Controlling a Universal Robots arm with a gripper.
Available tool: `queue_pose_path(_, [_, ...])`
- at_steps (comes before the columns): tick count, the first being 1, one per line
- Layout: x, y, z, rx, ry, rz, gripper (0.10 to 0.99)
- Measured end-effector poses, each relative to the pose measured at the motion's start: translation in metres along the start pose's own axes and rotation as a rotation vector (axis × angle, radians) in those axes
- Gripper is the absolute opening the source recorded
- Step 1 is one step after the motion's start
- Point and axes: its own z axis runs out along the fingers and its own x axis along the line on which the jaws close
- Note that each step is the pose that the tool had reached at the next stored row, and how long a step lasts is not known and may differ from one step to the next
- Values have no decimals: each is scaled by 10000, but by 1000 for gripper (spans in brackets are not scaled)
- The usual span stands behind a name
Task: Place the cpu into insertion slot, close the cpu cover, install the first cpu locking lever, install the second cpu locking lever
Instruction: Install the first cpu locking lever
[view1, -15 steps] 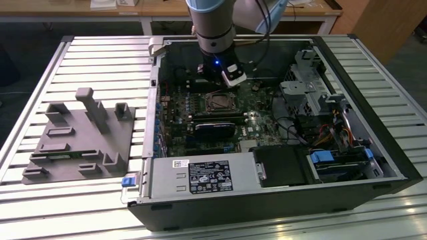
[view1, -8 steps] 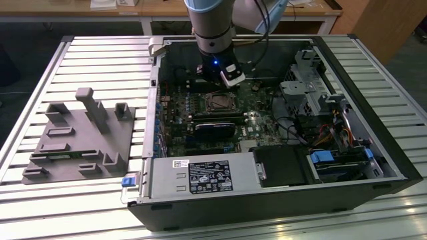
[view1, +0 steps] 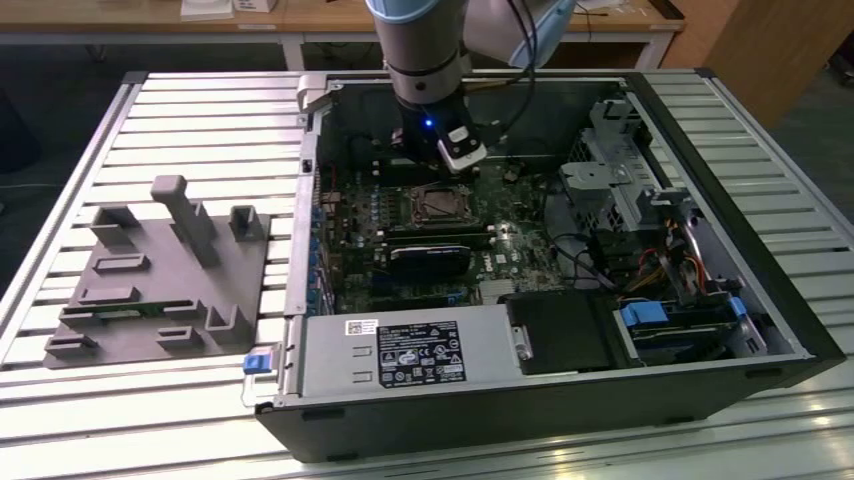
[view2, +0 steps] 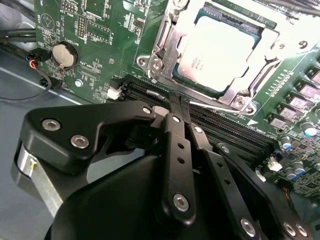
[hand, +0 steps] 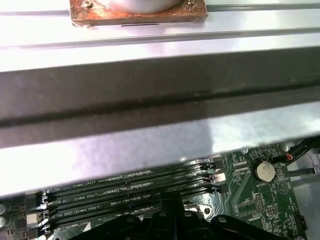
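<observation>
Green motherboard (view2: 97, 37), cpu (view2: 220, 50) seated, gripper (view2: 178, 98) closed

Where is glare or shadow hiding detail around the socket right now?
Second wrist view: glare whitens the cpu top and flares on the cpu cover. First wrist view: the computer case wall is washed out bright above the memory slots. Exterior view: the motherboard sits in the case's shadow, while the slatted table is brightly lit.

We see a robotics workshop: a slatted aluminium tabletop (view1: 200, 110) carries an opened black computer case (view1: 534, 412) and a grey plastic fixture plate (view1: 134, 292), a silver robot arm (view1: 422, 60) reaches in, wooden workbenches (view1: 327, 18) stand behind.
</observation>
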Motion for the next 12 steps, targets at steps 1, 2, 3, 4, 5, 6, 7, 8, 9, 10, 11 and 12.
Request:
queue_pose_path(1, [2,5,2,13,-6,14,106])
queue_pose_path(2, [3,8,4,25,-12,33,106])
queue_pose_path(3, [4,10,5,40,-20,59,106])
queue_pose_path(4, [5,12,6,54,-29,85,106])
queue_pose_path(5, [5,12,8,68,-37,112,106])
queue_pose_path(6, [6,13,10,80,-46,145,106])
queue_pose_path(7, [9,16,11,91,-53,180,106])
queue_pose_path(8, [12,21,13,97,-61,214,106])
queue_pose_path(9, [16,25,15,104,-67,240,106])
queue_pose_path(10, [20,31,18,111,-74,265,106])
queue_pose_path(11, [24,35,20,117,-80,288,106])
queue_pose_path(12, [27,40,22,124,-86,313,106])
